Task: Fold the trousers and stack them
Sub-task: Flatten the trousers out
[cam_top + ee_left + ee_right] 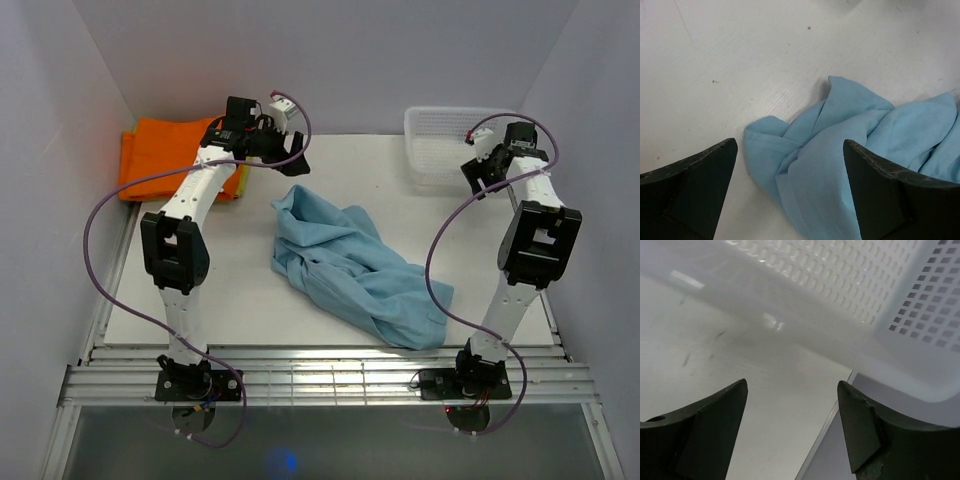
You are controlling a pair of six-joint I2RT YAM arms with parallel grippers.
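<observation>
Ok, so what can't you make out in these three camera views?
- Light sky-blue cloth trousers: crumpled, so folds hide the waistband and leg ends in the top view; the left wrist view's edges cut them off.
- Bright orange folded garment: the left arm covers its right side in the top view.
- White perforated plastic basket: the right wrist view crops most of it.

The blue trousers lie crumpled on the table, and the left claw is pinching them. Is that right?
Not quite. The trousers do lie crumpled on the table, but the left gripper is not pinching them: the left wrist view shows its jaws wide open, with the cloth lying loose below.
</observation>
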